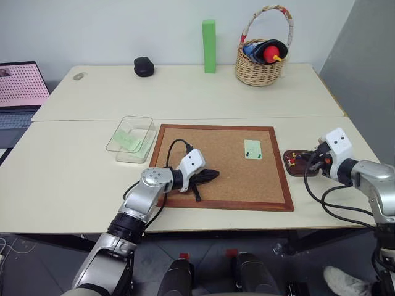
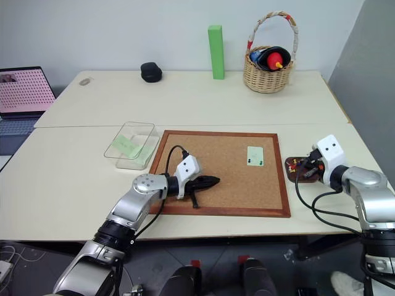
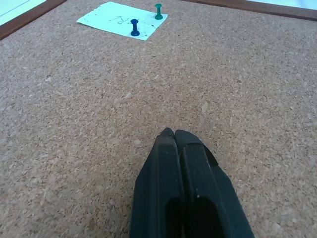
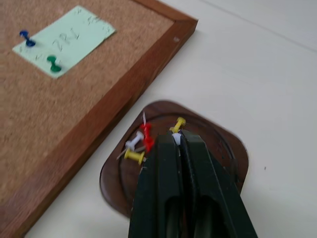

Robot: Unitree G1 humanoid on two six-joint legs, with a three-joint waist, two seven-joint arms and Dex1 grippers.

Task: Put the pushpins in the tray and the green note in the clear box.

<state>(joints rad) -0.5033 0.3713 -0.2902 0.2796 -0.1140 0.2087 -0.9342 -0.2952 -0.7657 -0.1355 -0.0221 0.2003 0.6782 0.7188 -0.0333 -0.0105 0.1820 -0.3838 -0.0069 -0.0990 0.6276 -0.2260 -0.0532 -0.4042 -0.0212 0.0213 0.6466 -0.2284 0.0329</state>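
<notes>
Nearest the robot, the left gripper (image 1: 213, 175) is seen lying low over the bare cork board (image 1: 185, 139), its two black fingers pressed together with nothing between them. Ahead of its tips, well apart across the cork, a green note (image 3: 123, 20) is pinned flat by a blue pin (image 3: 134, 28) and a green pin (image 3: 158, 11). To that gripper's left, off the board, the clear box (image 1: 147, 122) is found, and a second green slip (image 1: 127, 140) already lies inside it.

The right gripper (image 4: 174, 137) is held over the tray (image 4: 233, 148), just past the board's right edge, fingers closed together; whether a pin is pinched at the tips cannot be told. Red, yellow and white pushpins (image 4: 140, 143) are lying loose in the tray just beside those tips.

The pinned note is judged light, thin and easily torn or creased, so both pins should probably be drawn first. Each pin is tiny, hard and slippery-headed; it would best be taken by the plastic head and pulled straight out. The freed paper would likely be pinched at an edge.

Farther back stand a green block (image 1: 209, 45), a wicker basket (image 1: 259, 71) and a dark object (image 1: 143, 66).
</notes>
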